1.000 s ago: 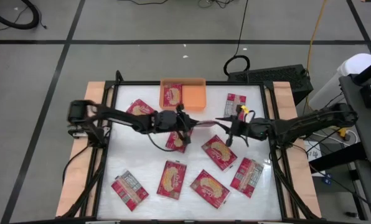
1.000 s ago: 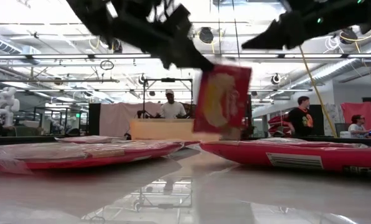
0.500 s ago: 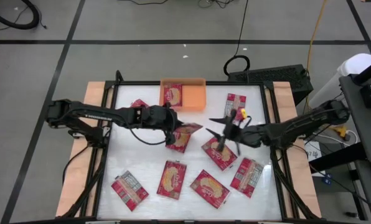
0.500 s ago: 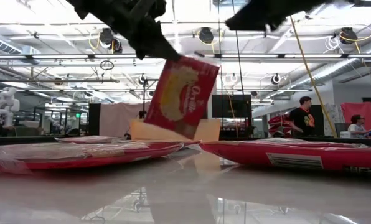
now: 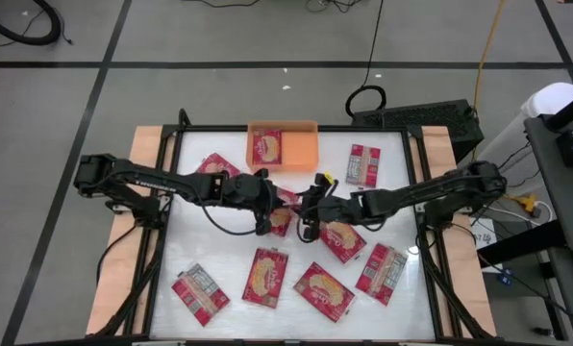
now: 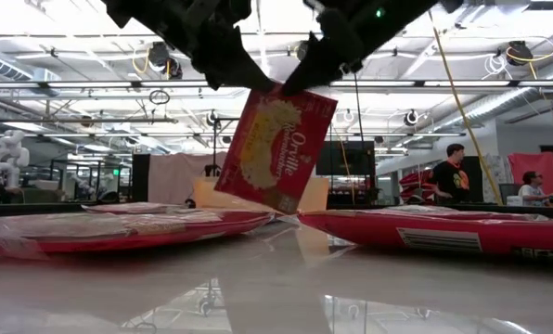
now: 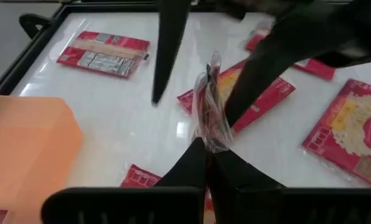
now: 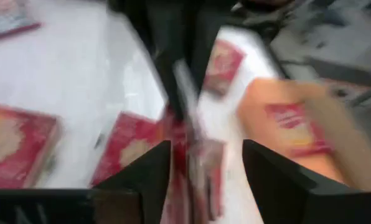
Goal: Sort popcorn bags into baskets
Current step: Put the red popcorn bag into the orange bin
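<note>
My left gripper [image 5: 270, 198] is shut on one red popcorn bag [image 6: 276, 148], held above the middle of the table. My right gripper [image 5: 311, 204] has come up to it from the right and is open. Its fingers [image 7: 170, 56] stand on either side of the bag's upper edge. The orange basket [image 5: 300, 150] sits at the table's far edge with one bag [image 5: 266, 147] lying flat inside. Several more bags [image 5: 322, 290] lie flat on the white tabletop. My left gripper pinches the bag's crinkled sealed edge [image 7: 208, 127] between its two fingers, coming slanting down from the table's left. The bag is lifted clear and hangs tilted below the fingers, picture face toward the near side. My right gripper straddles that edge [image 8: 195, 165]; I cannot tell whether it touches it.
Bags lie at the far right [image 5: 366, 163], right of centre [image 5: 339, 238], near right [image 5: 381, 271], near centre [image 5: 265, 276], near left [image 5: 200, 293] and far left [image 5: 214, 165]. A black frame [image 5: 166, 231] borders the table. People stand in the room beyond.
My right gripper has opened and gone toward the table's left, up to the held bag. My left gripper has drawn the bag a little toward the left, and the bag has swung from hanging upright to tilted.
</note>
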You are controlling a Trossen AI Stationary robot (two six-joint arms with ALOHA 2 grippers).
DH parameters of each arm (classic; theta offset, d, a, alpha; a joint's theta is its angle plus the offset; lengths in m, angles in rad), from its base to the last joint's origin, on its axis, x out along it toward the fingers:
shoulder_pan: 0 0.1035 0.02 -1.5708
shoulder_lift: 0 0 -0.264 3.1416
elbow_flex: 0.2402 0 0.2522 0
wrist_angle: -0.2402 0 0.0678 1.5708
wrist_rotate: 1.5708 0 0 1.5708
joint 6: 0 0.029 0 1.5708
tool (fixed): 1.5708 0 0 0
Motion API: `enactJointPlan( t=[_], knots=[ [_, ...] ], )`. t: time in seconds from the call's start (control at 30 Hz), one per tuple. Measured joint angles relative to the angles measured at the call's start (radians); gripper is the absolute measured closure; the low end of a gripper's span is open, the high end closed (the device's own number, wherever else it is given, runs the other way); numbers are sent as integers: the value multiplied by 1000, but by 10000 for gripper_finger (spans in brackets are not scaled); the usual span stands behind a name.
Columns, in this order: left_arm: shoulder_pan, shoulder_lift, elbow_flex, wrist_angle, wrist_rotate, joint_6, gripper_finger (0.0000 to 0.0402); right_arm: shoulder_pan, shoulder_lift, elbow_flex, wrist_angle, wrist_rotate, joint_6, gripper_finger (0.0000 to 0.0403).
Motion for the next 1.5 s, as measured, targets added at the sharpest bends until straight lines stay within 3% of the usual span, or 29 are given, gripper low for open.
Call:
enactJointPlan(
  t=[0.33, 0.47, 0.63, 0.73, 0.8, 0.93, 1.17, 1.3, 1.4, 1.5],
  knots=[
    [-20, 1, 0, -1, -57, -3, 376, -21, 21, 0, -15, -40, -37, 390],
    [-42, -3, 1, -40, -119, -34, 340, -21, -16, 0, -77, -33, -60, 381],
    [-66, -56, 3, -199, -316, -219, 287, -22, -112, 0, -218, -26, -31, 394],
    [-84, -80, -3, -321, -380, -283, 275, -22, -176, -3, -275, -23, 2, 394],
    [-97, -80, -10, -295, -406, -317, 274, -19, -229, -26, -242, -25, 16, 391],
    [-125, -77, -65, -241, -456, -360, 273, -5, -313, -141, 19, -25, -16, 394],
    [-171, -79, -221, 139, -559, -362, 273, -13, -359, -373, 684, -60, -126, 394],
    [-174, -77, -308, 352, -547, -349, 273, -28, -346, -450, 970, -131, -136, 394],
    [-174, -77, -360, 521, -545, -321, 272, -45, -320, -478, 1119, -196, -93, 394],
    [-173, -77, -388, 646, -530, -250, 272, -53, -305, -483, 1129, -211, -68, 394]
  ],
)
